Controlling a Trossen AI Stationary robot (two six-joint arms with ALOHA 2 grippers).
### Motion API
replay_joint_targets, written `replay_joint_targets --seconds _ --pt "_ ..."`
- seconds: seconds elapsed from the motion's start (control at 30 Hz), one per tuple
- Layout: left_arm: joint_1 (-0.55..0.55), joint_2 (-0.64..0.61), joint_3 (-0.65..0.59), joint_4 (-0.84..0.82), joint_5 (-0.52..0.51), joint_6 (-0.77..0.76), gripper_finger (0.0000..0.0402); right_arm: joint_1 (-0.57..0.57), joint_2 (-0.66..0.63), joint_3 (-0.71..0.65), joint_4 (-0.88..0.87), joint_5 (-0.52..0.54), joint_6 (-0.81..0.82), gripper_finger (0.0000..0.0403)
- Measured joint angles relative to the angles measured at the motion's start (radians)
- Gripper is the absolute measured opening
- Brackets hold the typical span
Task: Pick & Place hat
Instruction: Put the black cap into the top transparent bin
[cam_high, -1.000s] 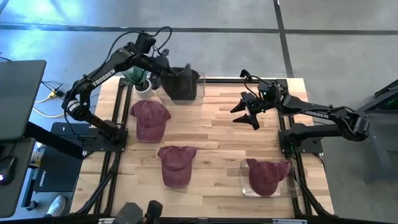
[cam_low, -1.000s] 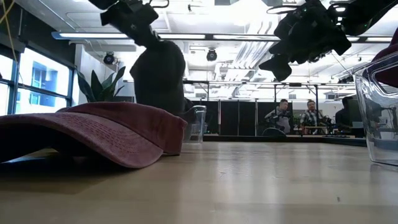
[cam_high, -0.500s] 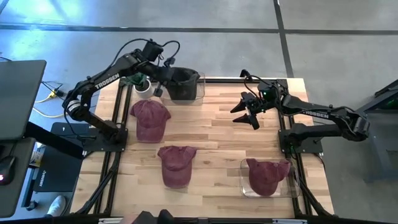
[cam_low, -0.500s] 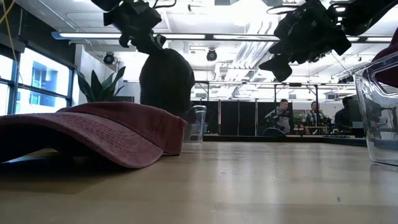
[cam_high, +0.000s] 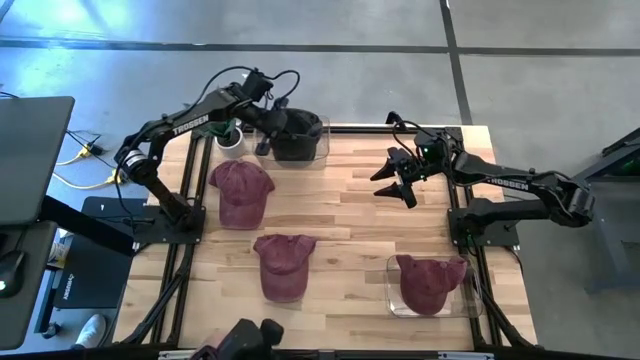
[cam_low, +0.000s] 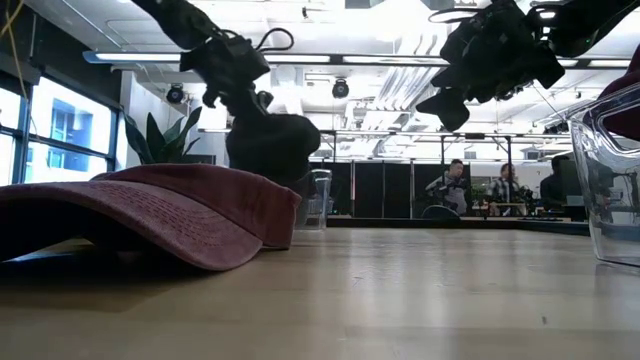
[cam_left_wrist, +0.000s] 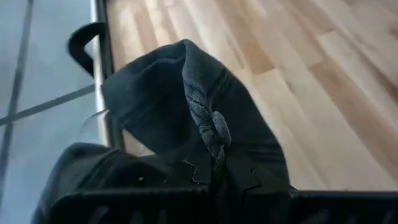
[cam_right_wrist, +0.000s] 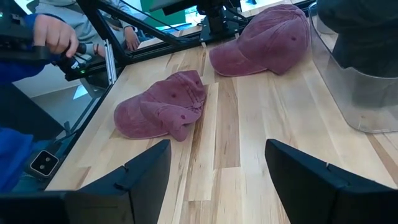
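- Left gripper (cam_high: 263, 117) clenched on dark grey fabric hat (cam_high: 296, 133), hat held over clear plastic bin (cam_high: 322, 150) at the far edge of the light wooden slat table (cam_high: 350, 215).
- Right gripper (cam_high: 392, 182) released, hovering over table.
- Open-plan office behind table; seated people (cam_low: 448, 186) visible there.

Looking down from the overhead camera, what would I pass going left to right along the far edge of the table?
Potted plant → left gripper shut on the dark hat, held over the clear bin → bare wood → right gripper, open, hovering over the table.
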Motion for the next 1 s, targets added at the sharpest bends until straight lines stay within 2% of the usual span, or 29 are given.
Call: replay_joint_targets --seconds 0.43,0.6,0.73,1.0 --pt "0.012 0.000 0.000 0.120 -0.103 -0.100 0.0000 0.000 0.000 0.000 0.000 0.000 -0.003 0.0255" --pt "0.095 0.005 0.000 0.143 -0.052 -0.186 0.0000 0.000 0.000 0.000 0.000 0.000 0.000 0.0256" --pt "0.169 0.017 0.000 0.142 0.059 -0.233 0.0000 0.000 0.000 0.000 0.000 0.001 -0.001 0.0255" --pt "0.183 0.093 0.001 0.144 0.150 -0.278 0.0000 0.000 0.000 0.000 0.003 0.010 0.000 0.0256"
